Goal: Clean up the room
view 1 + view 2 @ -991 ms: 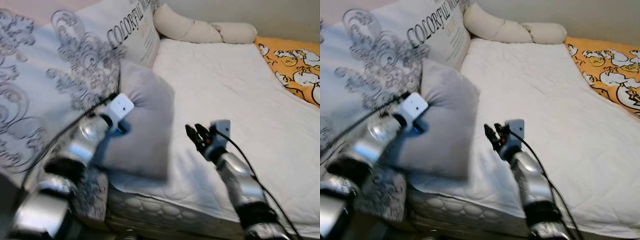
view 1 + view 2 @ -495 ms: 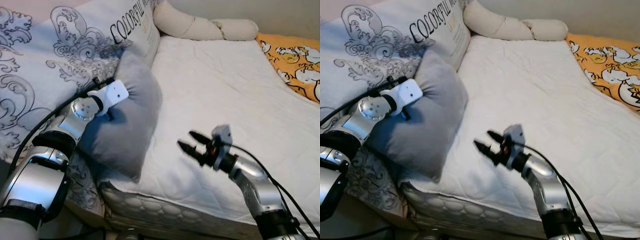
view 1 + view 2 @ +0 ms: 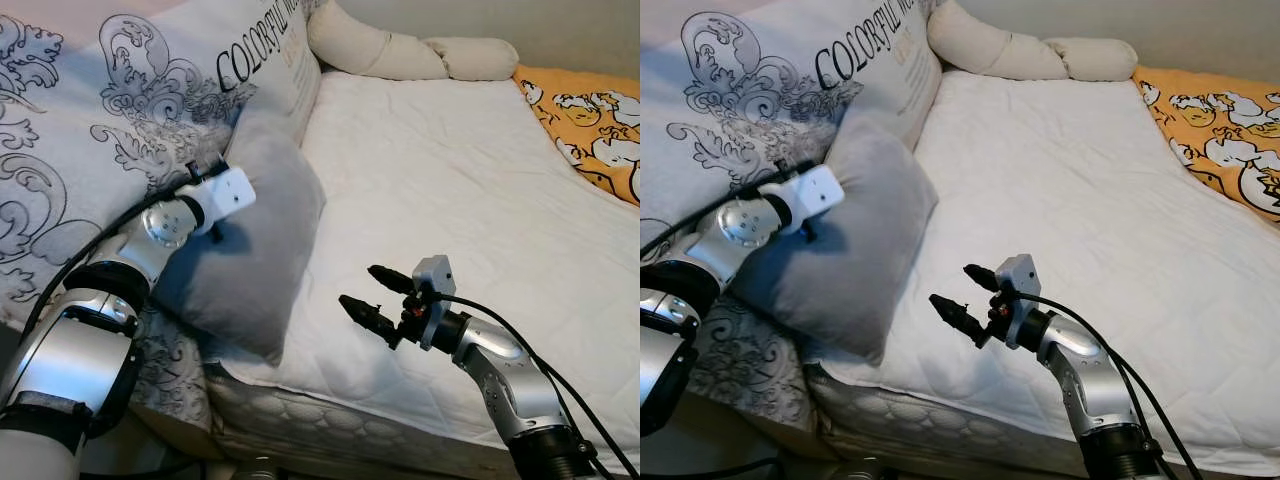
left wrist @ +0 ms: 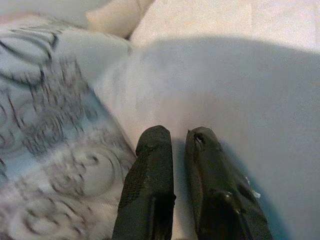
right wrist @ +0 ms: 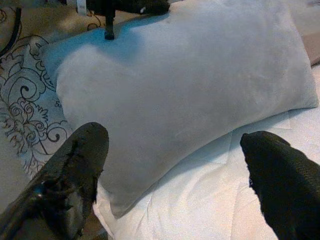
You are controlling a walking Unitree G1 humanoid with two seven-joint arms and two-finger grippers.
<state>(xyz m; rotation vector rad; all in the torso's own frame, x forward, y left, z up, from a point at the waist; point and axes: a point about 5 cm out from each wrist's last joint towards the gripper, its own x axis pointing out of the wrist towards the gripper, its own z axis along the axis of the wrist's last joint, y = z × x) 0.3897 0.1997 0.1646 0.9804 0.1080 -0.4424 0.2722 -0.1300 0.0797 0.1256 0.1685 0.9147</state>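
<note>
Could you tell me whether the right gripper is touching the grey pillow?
No, the right gripper hangs open over the white mattress, apart from the grey pillow.

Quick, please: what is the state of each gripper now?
Left gripper: shut, fingers against the grey pillow.
Right gripper: open, holding nothing.

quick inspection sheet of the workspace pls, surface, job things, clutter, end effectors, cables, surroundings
surface: bed with white quilted mattress cover, nothing lying on its middle.
job's things: grey pillow leaning at the bed's left edge against the patterned duvet; printed pillow behind it.
clutter: cream bolster at the far end; orange patterned cloth at right.
end effectors: left end effector shut, pressed against the grey pillow's surface; right end effector open, above the mattress, pointing at the pillow.
cables: black cables run along both arms.
surroundings: wall beyond the bed.
</note>
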